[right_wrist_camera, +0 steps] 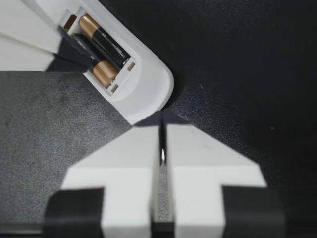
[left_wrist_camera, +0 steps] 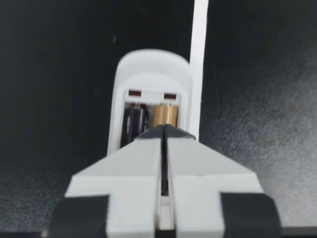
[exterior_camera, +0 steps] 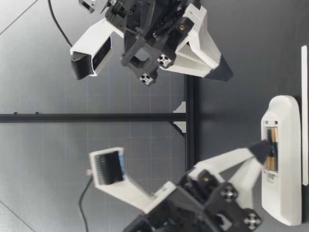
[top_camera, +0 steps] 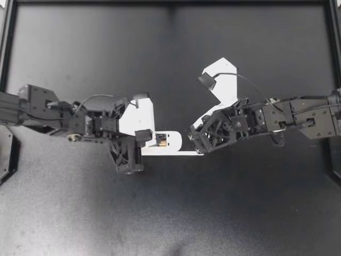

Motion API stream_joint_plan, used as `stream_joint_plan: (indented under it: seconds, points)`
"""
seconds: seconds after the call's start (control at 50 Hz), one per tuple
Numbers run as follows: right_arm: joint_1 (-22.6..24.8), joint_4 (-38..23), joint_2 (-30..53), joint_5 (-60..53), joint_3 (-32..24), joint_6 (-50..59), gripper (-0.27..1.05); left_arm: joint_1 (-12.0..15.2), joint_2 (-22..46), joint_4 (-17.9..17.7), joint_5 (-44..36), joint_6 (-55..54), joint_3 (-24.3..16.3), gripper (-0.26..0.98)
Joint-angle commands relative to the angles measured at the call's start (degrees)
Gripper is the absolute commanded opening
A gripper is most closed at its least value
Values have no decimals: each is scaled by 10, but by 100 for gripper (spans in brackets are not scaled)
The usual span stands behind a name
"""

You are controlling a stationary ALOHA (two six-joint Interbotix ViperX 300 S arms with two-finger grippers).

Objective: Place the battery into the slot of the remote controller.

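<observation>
Even soft light, blown-out whites, faint shadows

Left arm reaches in from its side, wrist pitched down, and my left gripper has its fingers pressed flat together right to the tips. Right arm comes in opposite, my right gripper clamped just as tight (only a hairline seam, nothing in it) and carried higher than the left, tip slanting downward. The two tips are near each other, not touching.
</observation>
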Motion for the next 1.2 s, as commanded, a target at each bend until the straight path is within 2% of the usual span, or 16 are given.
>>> stream_joint_plan:
  seconds: [0.0,0.12,0.28,0.5,0.64,0.86,1.18]
  points:
    - [-4,-2,-18,-3,-7,-1,-13,1,6,-1,-1,1,-11,-16]
    - [-4,-2,-18,-7,-7,-1,-13,1,23,-1,0,0,-13,-16]
    - [-4,-12,-28,-10,-7,-7,-13,1,-6,-1,0,-2,-8,-16]
    - [-4,-120,-63,-26,-5,-112,-13,1,-88,-2,-1,-2,7,-16]
    - [-4,-149,-93,-31,-5,-202,-13,1,-142,-2,-2,-2,14,-16]
    - [7,-150,-135,-45,12,-318,-13,1,-205,-2,-5,1,32,-16]
    - [11,-149,-152,-112,33,-323,-13,1,-217,-2,-21,4,39,-16]
